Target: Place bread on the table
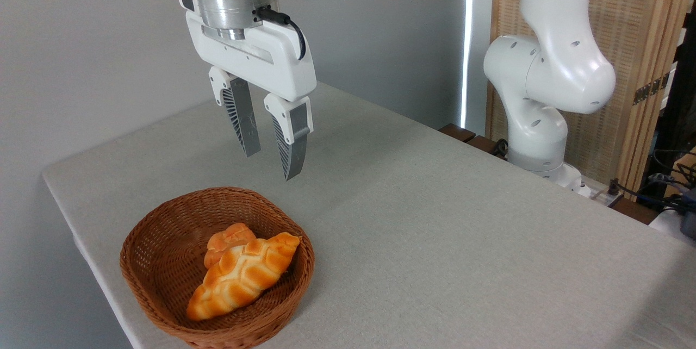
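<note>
Camera view from the fixed position shows the white two-finger pincer [272, 150] hanging in the air above the far rim of the round brown wicker basket [157, 262], well clear of it. Its jaws stand wide apart and hold nothing; grey ribbed pads face each other across a wide gap.

The elongated braided loaf with glossy golden-orange crust and pale seams [242, 276] lies inside the basket, tilted, its lower pointed end near the front wall and its upper end resting toward the right rim. A small round orange bun [231, 240] sits just behind it, touching or nearly touching. The basket stands near the left front corner of the grey-beige cloth-covered counter [435, 218], which offers broad bare cloth to the right and behind.

Assessment: the task is at the approach step. The loaf is not yet grasped and nothing has been lifted out.

Requirement for the next move, as I judge it: the pincer needs to travel forward and down over the middle of the loaf, and align its jaws across the loaf's narrow width. Risk noted: the bun sits close, and the basket wall crowds the far jaw.
</note>
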Robot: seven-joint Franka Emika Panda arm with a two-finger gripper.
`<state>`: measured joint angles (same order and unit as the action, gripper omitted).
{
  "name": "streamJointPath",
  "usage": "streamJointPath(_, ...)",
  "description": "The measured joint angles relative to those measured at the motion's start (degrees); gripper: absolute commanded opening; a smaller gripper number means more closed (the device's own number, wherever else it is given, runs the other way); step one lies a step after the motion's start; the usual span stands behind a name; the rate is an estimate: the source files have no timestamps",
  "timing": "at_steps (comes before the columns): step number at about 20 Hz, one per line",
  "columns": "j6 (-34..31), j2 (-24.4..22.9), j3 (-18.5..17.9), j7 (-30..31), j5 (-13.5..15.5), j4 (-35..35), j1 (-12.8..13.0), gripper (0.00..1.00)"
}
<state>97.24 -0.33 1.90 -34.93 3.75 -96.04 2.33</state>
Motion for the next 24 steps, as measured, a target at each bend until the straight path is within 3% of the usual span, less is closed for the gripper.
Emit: streamJointPath(24, 0.0, 0.0, -0.01, -1.5, -0.57, 0.0, -0.12, 1.0)
